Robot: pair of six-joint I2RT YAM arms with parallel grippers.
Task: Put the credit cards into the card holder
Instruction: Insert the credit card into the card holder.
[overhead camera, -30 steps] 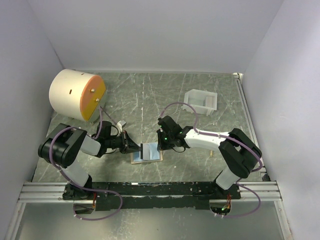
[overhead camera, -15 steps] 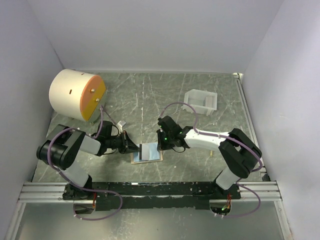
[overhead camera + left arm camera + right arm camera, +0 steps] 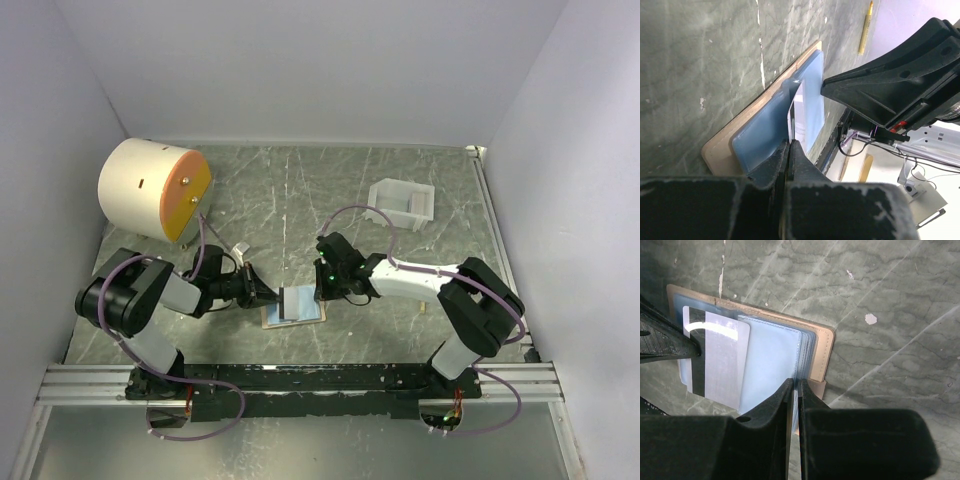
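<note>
Lying open, the tan card holder (image 3: pixel 824 347) is pinched by the right gripper (image 3: pixel 795 383). A dark-striped credit card (image 3: pixel 722 357) is clamped in the left gripper (image 3: pixel 790 143).

The card holder (image 3: pixel 822 347) shows a tan border and pale blue pockets. The credit card (image 3: pixel 725 360) is grey with a black stripe. The table (image 3: pixel 300 190) is grey-green, white-veined marble. The cylinder (image 3: pixel 140 185) is cream with an orange face.
</note>
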